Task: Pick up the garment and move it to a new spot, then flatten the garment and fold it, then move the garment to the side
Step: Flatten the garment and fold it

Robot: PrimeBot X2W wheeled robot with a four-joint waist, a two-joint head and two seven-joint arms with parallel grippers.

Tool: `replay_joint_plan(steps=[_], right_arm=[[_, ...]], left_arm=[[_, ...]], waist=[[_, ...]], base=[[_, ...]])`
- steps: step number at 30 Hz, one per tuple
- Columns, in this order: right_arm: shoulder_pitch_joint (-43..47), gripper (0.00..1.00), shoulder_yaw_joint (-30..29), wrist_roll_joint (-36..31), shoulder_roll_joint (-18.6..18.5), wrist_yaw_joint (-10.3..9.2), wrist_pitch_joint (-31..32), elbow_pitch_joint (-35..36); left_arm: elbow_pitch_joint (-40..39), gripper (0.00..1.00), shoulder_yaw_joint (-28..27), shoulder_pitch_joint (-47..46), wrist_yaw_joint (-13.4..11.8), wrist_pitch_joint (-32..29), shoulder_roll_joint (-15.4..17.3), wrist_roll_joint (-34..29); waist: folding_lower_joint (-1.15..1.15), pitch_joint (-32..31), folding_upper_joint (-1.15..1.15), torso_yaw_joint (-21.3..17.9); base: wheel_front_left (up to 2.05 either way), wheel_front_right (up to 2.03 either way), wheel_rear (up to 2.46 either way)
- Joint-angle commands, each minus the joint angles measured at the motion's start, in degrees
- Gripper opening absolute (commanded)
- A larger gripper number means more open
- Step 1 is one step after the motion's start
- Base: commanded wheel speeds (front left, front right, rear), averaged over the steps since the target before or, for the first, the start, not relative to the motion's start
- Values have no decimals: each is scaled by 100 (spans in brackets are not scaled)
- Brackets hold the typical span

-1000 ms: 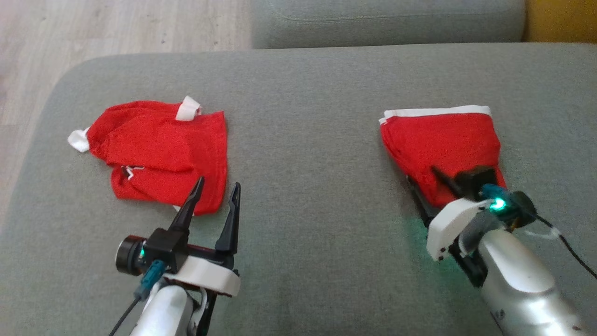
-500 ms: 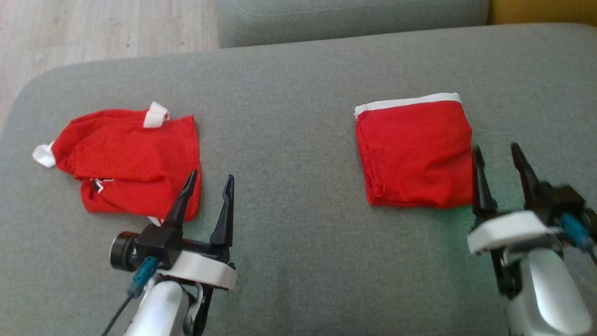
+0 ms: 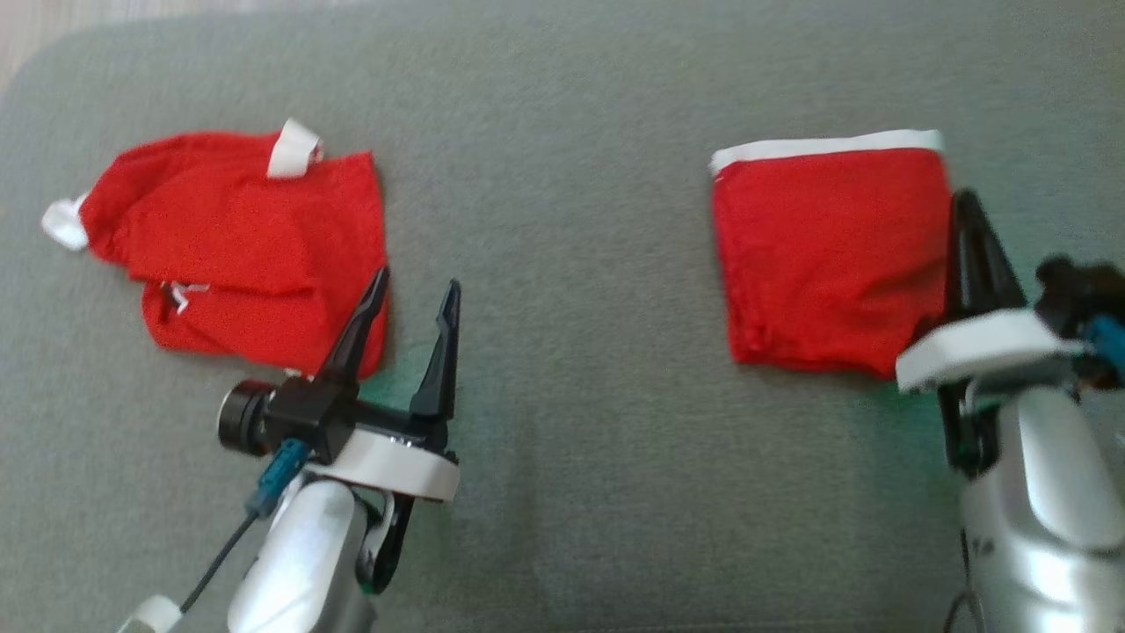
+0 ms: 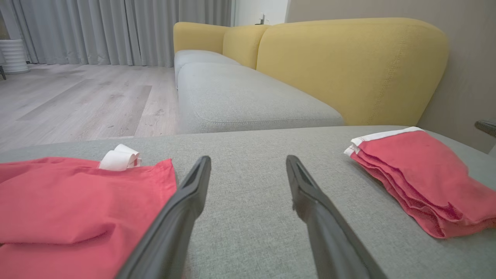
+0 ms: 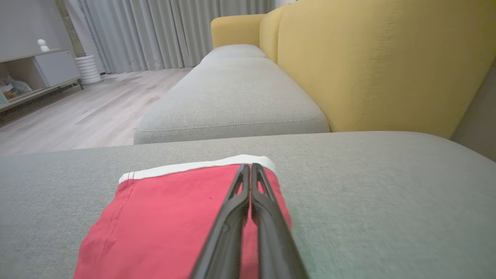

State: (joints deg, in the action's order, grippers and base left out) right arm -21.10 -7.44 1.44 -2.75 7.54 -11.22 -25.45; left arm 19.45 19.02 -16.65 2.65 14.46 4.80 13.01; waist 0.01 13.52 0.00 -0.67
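- Stretching across the head view, a grey sofa cushion (image 3: 571, 264) carries two red pieces, well apart.
- At the right lies the folded red garment (image 3: 831, 255), white-trimmed along its far edge; at the left lies the crumpled red garment (image 3: 237, 246).
- The right pincer (image 3: 965, 207) is closed, fingers touching, over the folded piece's right edge.
- The left pincer (image 3: 417, 294) is spread wide beside the crumpled piece's near corner.
- Beyond stand a yellow backrest (image 4: 348, 66), pale wood floor (image 4: 77, 100) and grey curtains (image 4: 116, 31).
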Motion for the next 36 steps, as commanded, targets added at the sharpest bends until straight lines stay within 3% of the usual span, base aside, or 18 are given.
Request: replay_joint_plan(steps=[1,10,15,21,28,33,36], right_arm=[[-378,0,23,-85,-24,-5,60,-63],[-1426,0,-556,-437,-184,-5,324,-1736],[-1790,0,-580,-643,-204,-5,46,-2347],[-1928,0,-173,-567,-83,-5,-317,-2324],[-1651,0,936,201,-16,-5,-374,-1898],[-1598,0,1229,32,-14,-5,-170,-2464],[-1685,0,1116,-72,-14,-5,-111,-2850]], left_arm=[[-173,100,-95,-260,44,54,6,-53],[-133,100,-90,-451,95,54,-61,-84],[-104,100,-124,-492,98,54,-88,-96],[-72,100,-160,-447,101,54,-114,-89],[-79,100,-197,-364,117,54,-138,-94],[-126,100,-217,-347,126,54,-151,-103],[-121,100,-226,-327,136,54,-156,-115]], waist=[[-1,316,0,271],[-1,668,0,557],[-1,662,0,564],[-1,481,0,495],[-1,318,0,489],[-1,346,0,579],[-1,339,0,624]], base=[[0,0,0],[0,0,0],[0,0,0],[0,0,0],[0,0,0],[0,0,0],[0,0,0]])
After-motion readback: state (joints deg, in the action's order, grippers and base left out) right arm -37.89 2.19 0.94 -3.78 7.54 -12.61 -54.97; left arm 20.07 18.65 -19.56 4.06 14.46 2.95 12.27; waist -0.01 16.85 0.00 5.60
